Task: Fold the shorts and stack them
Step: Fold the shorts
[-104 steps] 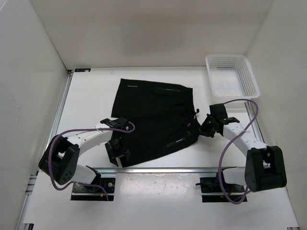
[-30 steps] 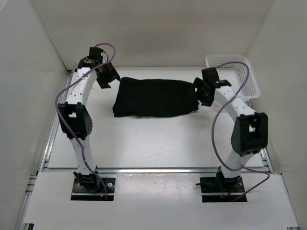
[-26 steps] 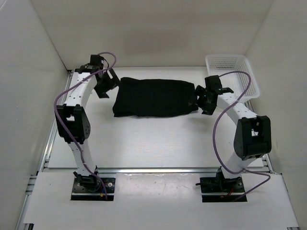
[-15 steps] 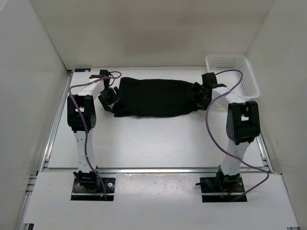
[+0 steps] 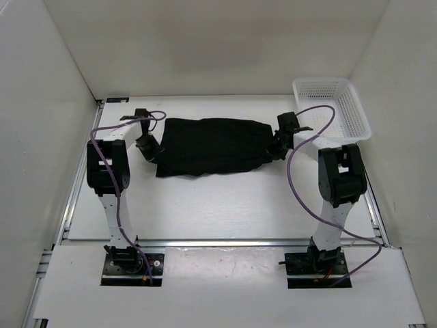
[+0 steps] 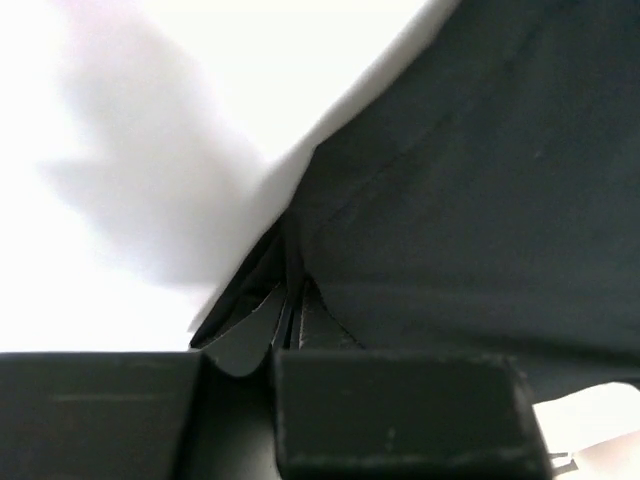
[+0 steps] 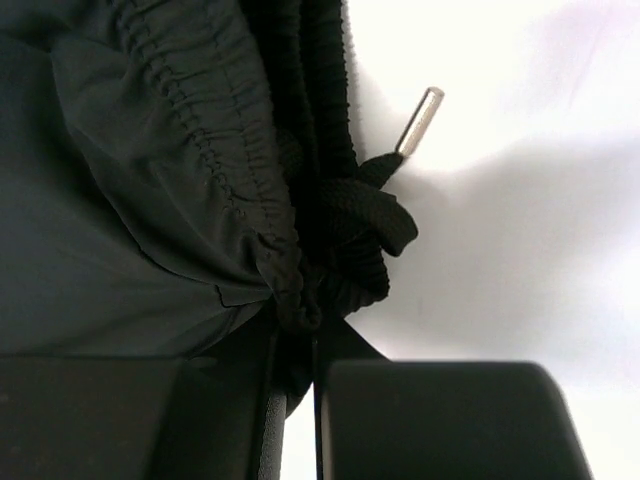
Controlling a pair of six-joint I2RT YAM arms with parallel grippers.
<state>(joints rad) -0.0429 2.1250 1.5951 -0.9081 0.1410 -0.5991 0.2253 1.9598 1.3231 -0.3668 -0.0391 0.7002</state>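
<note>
The left gripper point(image 5: 150, 152) has its jaws pinched nearly shut on layered cloth at the left end of the shorts point(image 5: 212, 145). They lie folded once, a long band near the far edge of the table point(image 5: 205, 205). The right gripper point(image 5: 274, 146) is clamped on the waistband end (drawstring point(image 7: 372, 215) dangling). More folding and the stacking seem left.

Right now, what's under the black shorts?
The shorts lie folded on the white table, which shows around them. The patch directly beneath the fabric is covered, so I cannot see it.
</note>
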